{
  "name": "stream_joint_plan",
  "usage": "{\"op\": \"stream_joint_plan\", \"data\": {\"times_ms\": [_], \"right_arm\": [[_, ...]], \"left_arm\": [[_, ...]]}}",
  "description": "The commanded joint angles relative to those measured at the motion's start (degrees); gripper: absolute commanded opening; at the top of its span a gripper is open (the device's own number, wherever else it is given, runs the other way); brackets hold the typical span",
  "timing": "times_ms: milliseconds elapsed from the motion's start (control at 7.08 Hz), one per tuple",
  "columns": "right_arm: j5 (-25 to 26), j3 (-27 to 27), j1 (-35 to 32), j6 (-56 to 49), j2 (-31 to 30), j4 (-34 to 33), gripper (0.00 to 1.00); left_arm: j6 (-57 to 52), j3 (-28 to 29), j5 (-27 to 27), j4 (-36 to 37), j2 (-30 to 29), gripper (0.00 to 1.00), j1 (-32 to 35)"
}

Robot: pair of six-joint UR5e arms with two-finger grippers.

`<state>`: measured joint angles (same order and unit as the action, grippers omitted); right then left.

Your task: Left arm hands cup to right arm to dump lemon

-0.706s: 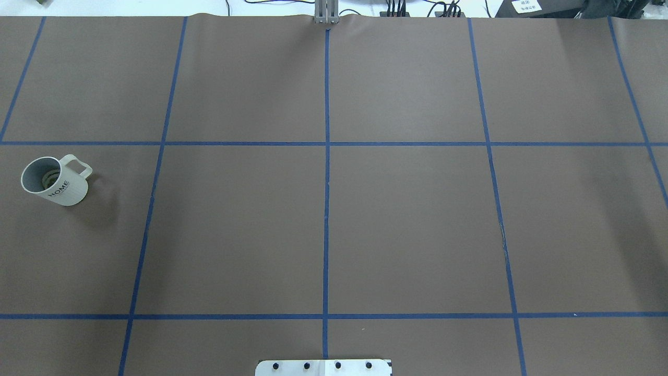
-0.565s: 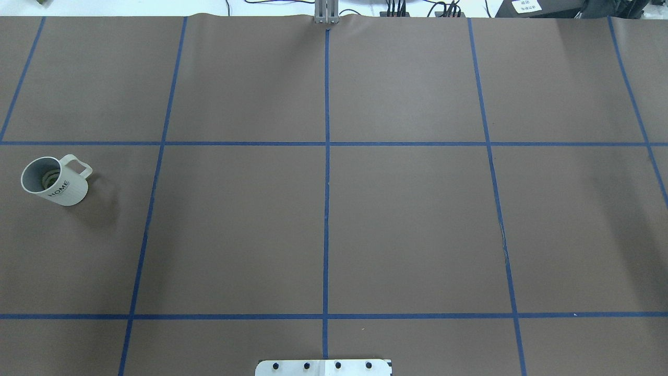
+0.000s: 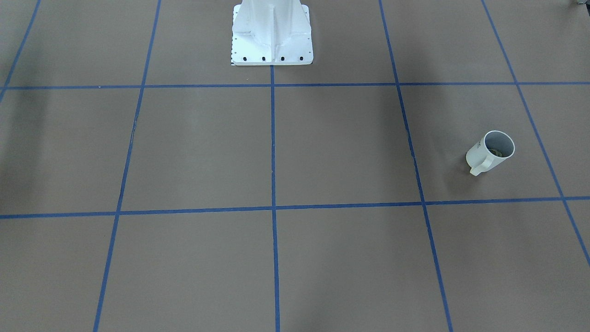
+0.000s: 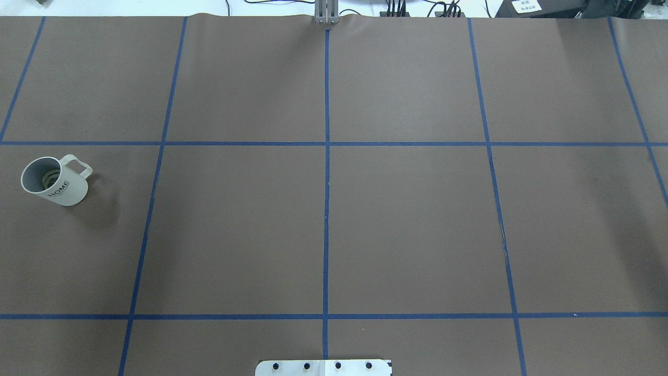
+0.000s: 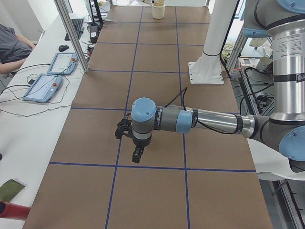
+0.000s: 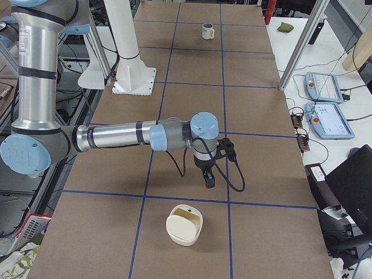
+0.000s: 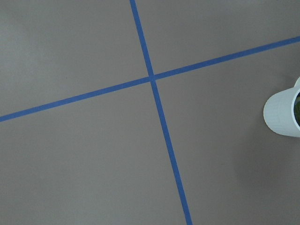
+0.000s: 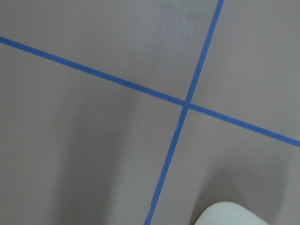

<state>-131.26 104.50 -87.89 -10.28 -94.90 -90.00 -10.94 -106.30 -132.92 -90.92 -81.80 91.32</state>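
Note:
The white cup marked "HOME" stands upright at the table's left side, handle toward the far right. The lemon lies inside it. The cup also shows in the front view, far off in the exterior right view, and at the right edge of the left wrist view. The left gripper hangs above the table, pointing down; I cannot tell if it is open. The right gripper hangs above the right half of the table; I cannot tell its state. Neither shows in the overhead view.
The white robot pedestal stands at the table's near middle edge. A cream round container sits at the table's right end, below the right gripper, and shows in the right wrist view. Blue tape lines grid the brown mat.

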Motion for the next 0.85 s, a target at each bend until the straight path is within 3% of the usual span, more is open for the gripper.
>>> {"op": "stream_joint_plan", "data": {"times_ms": [0, 141, 706], "right_arm": [[-0.22, 0.18, 0.0, 2.27, 4.45, 0.0, 1.0], [-0.23, 0.79, 0.0, 2.72, 4.63, 0.53, 1.0], [-1.28, 0.8, 0.43, 2.64, 5.94, 6.59, 1.0]], "left_arm": [[0.04, -0.14, 0.03, -6.43, -0.99, 1.0, 0.0], [0.13, 0.47, 1.51, -10.64, -2.91, 1.0, 0.0], [1.54, 2.49, 1.35, -12.25, -5.65, 1.0, -0.09]]}}
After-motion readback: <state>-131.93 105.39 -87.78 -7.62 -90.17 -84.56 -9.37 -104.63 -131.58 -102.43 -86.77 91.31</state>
